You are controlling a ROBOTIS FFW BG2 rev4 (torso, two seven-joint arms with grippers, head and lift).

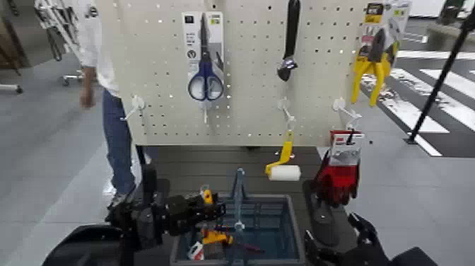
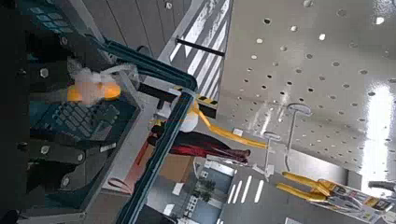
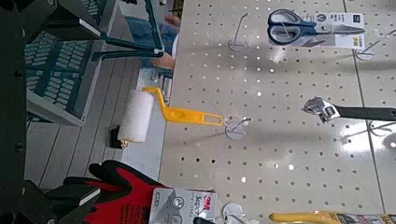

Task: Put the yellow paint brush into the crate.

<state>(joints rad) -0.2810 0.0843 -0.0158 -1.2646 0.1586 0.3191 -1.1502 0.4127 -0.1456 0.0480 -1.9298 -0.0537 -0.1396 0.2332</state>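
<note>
Left pincer releases the half-hidden yellow paint brush over the crate.

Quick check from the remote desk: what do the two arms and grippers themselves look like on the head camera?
Both are black throughout. The left gripper is a blocky, boxy assembly of dark plates. The right gripper has thick rounded black fingers on a bulky rounded arm. No markings or loose cables are discernible.
</note>
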